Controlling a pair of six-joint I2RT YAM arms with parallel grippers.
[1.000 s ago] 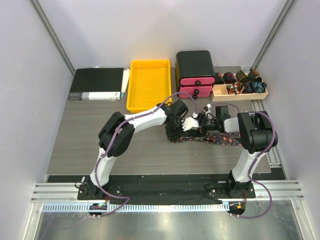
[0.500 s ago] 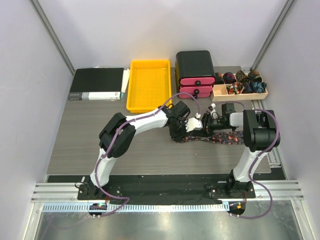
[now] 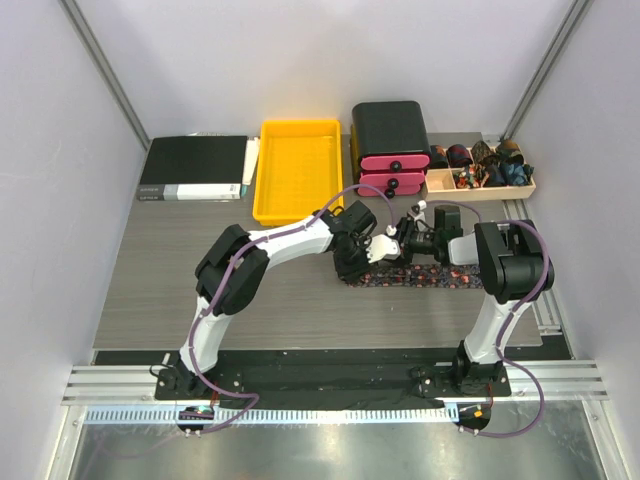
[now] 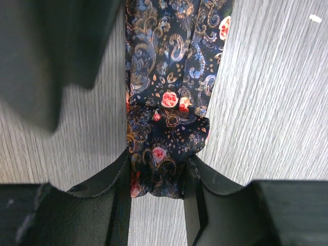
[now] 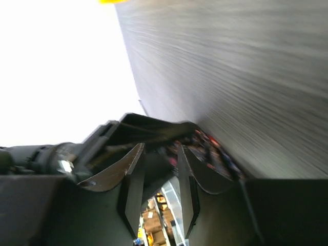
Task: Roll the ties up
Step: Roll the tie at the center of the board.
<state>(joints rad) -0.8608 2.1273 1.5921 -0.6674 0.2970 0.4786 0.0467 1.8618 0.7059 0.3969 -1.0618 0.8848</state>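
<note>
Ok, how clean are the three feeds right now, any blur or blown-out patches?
Left wrist: the tie is sharp, its print crisp; the near fingers are dark and soft. Right wrist: upper left is blown out white, the table grain smeared. Top external: evenly lit and sharp, with glare on the front rail at the bottom.

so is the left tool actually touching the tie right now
Touching. The left wrist view shows the bunched end of the tie pinched between the jaws of the left tool, fabric pressed against both.
</note>
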